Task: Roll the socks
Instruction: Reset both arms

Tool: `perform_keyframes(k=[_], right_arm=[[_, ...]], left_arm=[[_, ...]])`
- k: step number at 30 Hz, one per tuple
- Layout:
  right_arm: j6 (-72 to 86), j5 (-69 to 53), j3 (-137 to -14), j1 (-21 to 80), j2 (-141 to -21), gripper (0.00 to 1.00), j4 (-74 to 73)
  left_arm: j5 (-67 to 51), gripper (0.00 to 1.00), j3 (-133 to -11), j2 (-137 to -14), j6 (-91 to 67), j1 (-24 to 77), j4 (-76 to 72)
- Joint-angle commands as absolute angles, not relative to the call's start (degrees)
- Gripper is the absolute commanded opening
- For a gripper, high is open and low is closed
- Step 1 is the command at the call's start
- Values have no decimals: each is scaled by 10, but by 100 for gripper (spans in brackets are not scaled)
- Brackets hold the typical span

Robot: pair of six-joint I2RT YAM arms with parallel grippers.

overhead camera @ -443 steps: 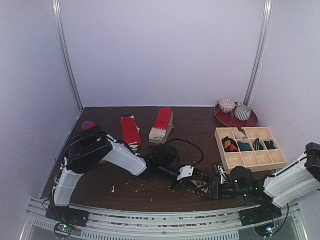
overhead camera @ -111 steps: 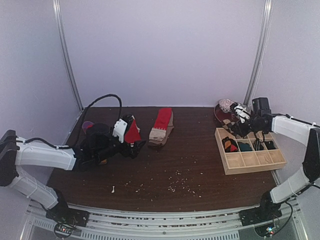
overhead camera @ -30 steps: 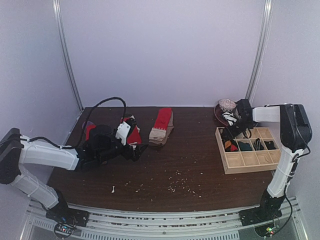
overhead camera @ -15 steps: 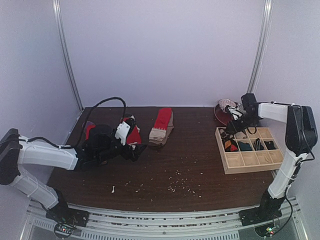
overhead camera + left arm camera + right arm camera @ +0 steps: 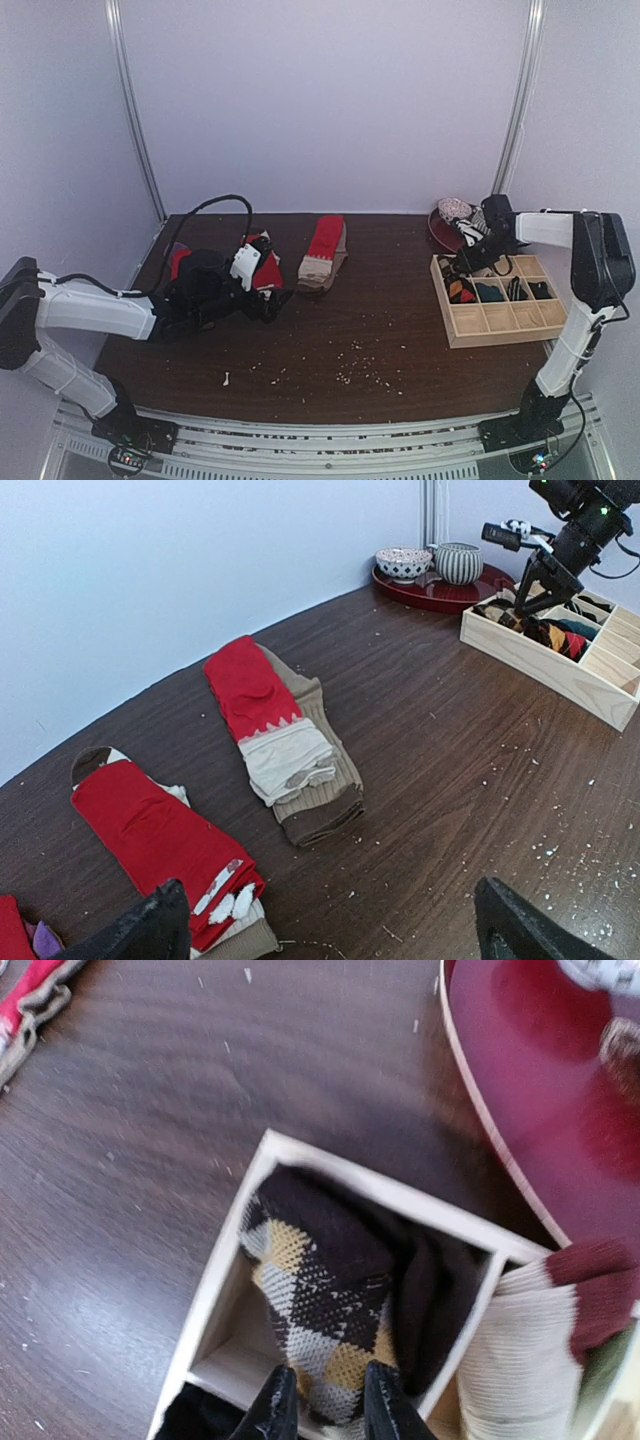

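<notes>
A brown-and-beige argyle sock (image 5: 320,1290) lies in the far-left compartment of the pale wooden tray (image 5: 215,1300). My right gripper (image 5: 325,1400) reaches down into that compartment, jaws narrow, with the argyle fabric between the tips; in the top view it (image 5: 462,262) is at the tray's far-left corner. A red sock pair on tan cuffs (image 5: 285,740) lies flat at mid-table, also in the top view (image 5: 322,252). Another red pair (image 5: 150,830) lies to its left. My left gripper (image 5: 330,925) hovers wide open and empty just in front of them.
A dark red plate (image 5: 440,588) with two bowls (image 5: 404,562) stands behind the tray (image 5: 500,325). A cream-and-maroon sock (image 5: 530,1330) fills the adjoining compartment, and other cells hold dark socks. White crumbs dot the brown tabletop. A red-and-purple sock (image 5: 178,258) lies far left.
The right gripper lifted off the tray's corner, came back down into the argyle sock's compartment, and its jaws narrowed. The left arm stayed still.
</notes>
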State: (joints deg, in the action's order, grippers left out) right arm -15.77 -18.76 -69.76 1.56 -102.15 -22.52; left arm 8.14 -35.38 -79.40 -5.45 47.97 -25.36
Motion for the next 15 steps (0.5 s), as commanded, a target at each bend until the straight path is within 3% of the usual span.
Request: perform_keyframes(k=[1,7,15], right_arm=[[-129,-159,-674,13,-1056,24,-216],[-114,-147,-665,13,-1091,24,-198],[-101,-169,-707,13,-991,27,-235]], left_arm=[[91,98,-371,-792,-56,480,-266],[101,98,-375,-789,-74,480,-259],[130,98,-383,-761,-106,480,-225]])
